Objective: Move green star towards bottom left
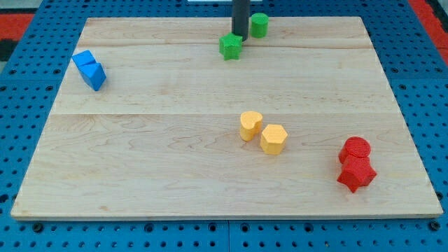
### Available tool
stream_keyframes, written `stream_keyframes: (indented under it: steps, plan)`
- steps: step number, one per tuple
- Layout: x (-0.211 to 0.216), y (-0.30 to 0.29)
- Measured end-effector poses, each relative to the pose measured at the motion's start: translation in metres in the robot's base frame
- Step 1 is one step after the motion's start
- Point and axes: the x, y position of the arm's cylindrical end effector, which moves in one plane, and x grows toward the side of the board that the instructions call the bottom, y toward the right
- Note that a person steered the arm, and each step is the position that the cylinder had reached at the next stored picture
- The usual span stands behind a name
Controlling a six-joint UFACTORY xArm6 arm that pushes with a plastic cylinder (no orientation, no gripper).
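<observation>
The green star (pixel 229 47) lies near the view's top, a little right of centre, on the wooden board (pixel 140 140). My tip (pixel 239 36) stands right behind it, at its upper right edge, touching or nearly touching it. A green cylinder (pixel 259 25) sits just to the right of the rod, near the board's top edge.
Two blue blocks (pixel 89 69) lie together at the view's upper left. A yellow heart (pixel 250 125) and a yellow hexagon (pixel 274 138) sit right of centre. A red cylinder (pixel 357 149) and a red star (pixel 356 173) sit at the lower right.
</observation>
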Motion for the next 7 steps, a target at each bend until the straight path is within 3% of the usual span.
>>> stream_keyframes:
  steps: [6,7]
  plan:
    - [0.165,-0.085]
    - [0.171,-0.098]
